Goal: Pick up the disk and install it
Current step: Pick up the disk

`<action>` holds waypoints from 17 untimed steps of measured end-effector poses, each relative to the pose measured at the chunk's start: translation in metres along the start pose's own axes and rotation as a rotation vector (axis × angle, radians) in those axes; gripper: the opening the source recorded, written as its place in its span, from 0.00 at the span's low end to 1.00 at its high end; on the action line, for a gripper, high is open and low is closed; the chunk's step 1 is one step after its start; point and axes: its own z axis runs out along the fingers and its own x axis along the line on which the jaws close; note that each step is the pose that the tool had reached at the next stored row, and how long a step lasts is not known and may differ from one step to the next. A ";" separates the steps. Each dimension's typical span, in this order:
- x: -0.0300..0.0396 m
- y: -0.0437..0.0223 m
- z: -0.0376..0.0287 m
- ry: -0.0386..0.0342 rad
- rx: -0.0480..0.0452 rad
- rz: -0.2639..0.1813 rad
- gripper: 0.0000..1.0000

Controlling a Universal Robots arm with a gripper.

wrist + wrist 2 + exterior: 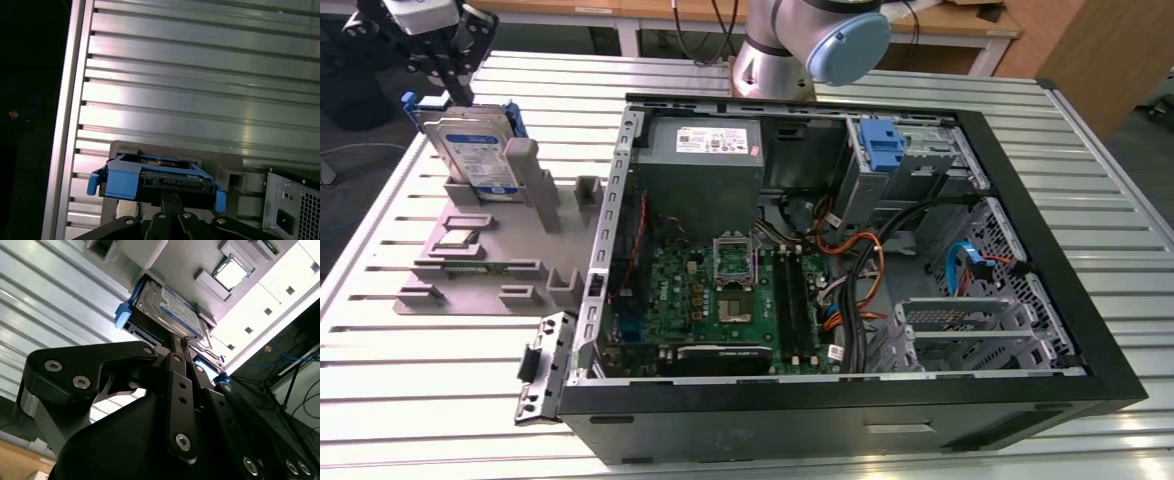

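Exterior view first. In the upper left of the frame the black two-finger gripper hangs straight down over the flat silver hard drive with the white-and-blue label and blue plastic rails, which is the disk the task is about. The disk stands on edge, upright, in a slot of the grey plastic holder fixture on the ribbed aluminium table.

In both wrist views the gripper looks drawn together with basically no gap. Its tips are right at the middle of the disk's upper edge. It doesn't look wrapped around the drive body. Whether the tips actually touch that edge is hard to tell.

Moving right, the silver-and-blue robot arm stands at top centre. Below it, the big black open computer case lies on its side with the green motherboard exposed. Further right, a taller blue plastic latch piece stands in the case's upper right corner, well apart from the disk.

So progress-wise it looks like the very start: the disk is in its holder, not lifted, with nothing carried over to the case. The whole pick-up and install is left.
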 end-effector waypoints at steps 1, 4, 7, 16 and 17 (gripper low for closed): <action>0.0000 0.0000 0.0001 0.0008 -0.0004 -0.018 0.10; 0.0000 0.0000 0.0003 0.0032 -0.0015 -0.073 0.10; 0.0000 0.0000 0.0005 0.0056 -0.0027 -0.127 0.10; 0.0000 -0.0001 0.0013 0.0127 -0.0063 -0.292 0.10; 0.0000 -0.0001 0.0014 0.0135 -0.0067 -0.310 0.10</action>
